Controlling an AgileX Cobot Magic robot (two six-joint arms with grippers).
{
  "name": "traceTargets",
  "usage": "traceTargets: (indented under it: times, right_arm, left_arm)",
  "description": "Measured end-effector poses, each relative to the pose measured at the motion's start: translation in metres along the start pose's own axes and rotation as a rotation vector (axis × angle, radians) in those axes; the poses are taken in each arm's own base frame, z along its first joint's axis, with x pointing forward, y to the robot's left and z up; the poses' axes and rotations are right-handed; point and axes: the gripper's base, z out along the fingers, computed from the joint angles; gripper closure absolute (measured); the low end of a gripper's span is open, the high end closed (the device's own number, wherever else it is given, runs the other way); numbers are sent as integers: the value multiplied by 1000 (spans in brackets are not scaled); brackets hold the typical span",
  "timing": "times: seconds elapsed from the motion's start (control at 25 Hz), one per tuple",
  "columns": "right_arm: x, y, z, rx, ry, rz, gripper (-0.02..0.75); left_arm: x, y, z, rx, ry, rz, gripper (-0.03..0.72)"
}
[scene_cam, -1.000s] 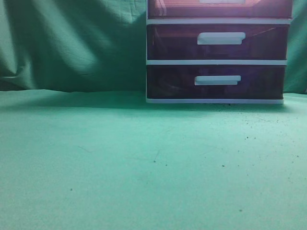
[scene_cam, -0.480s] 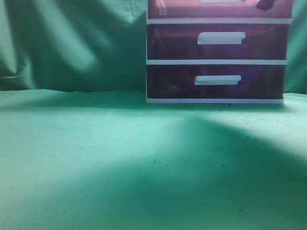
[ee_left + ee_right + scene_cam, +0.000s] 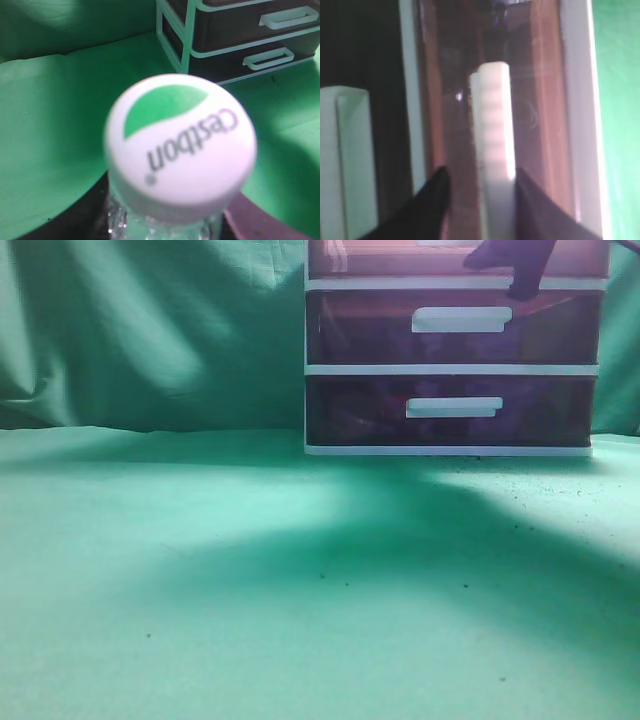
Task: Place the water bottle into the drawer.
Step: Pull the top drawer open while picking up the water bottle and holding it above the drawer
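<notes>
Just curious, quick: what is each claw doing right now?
Left gripper: closed, fingers around the bottle.
Right gripper: open, fingers astride the drawer handle.

A big green cloth [image 3: 200, 570] covers the table, and more green cloth [image 3: 150, 330] hangs down behind it with soft folds in it. A wide dark shadow [image 3: 480, 560] lies across the cloth on the table, and there are tiny dark specks [image 3: 465, 586] dotted here and there. At the back on the right stands a white frame [image 3: 450, 370] with two dark purple drawers low down, the middle drawer [image 3: 350, 330] and the bottom drawer [image 3: 350, 415], and each has a white bar handle on its front.
</notes>
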Motion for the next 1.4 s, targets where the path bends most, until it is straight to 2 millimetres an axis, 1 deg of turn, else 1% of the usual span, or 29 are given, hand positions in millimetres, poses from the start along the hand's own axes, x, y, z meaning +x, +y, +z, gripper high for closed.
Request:
traceTargets:
  times: [0.12, 0.16, 0.28, 0.44, 0.52, 0.56, 0.8, 0.92, 1.04, 1.24, 1.32, 1.4]
  right_arm:
    - [-1, -4, 0, 22, -8, -9, 635]
    - [-2, -6, -1, 18, -9, -41, 658]
    - [-2, -11, -7, 2, 4, -71, 648]
    - [-6, -12, -28, -26, 13, -78, 648]
    - [-8, -12, -44, -34, 12, -81, 648]
    - [-10, -9, -52, -44, 8, -86, 648]
    - [-20, 1, -109, -56, -20, -111, 648]
    - [-23, 5, -127, -55, -25, -110, 648]
    - [-24, 8, -134, -52, -31, -82, 648]
    - [-24, 12, -136, -56, -37, -71, 648]
    - [-25, 12, -136, -53, -39, -69, 648]
    - [-25, 12, -136, -53, -39, -70, 648]
  left_arm:
    - [0, 0, 0, 0, 0, 1, 414]
    - [0, 0, 0, -1, 0, 2, 414]
    - [0, 0, 0, -2, 0, 4, 414]
    - [0, 1, 0, -11, -1, 20, 414]
    - [0, 1, 0, -12, -1, 22, 414]
    - [0, 1, 0, -12, -1, 22, 414]
    - [0, 1, 0, -13, -1, 24, 414]
    - [0, 1, 0, -13, -1, 24, 414]
    - [-2, 1, 0, -6, -22, 16, 414]
    - [-13, -2, -2, 18, -125, -17, 414]
    - [-23, -7, -4, 47, -186, -26, 414]
    - [-39, -20, -6, 104, -258, 8, 414]
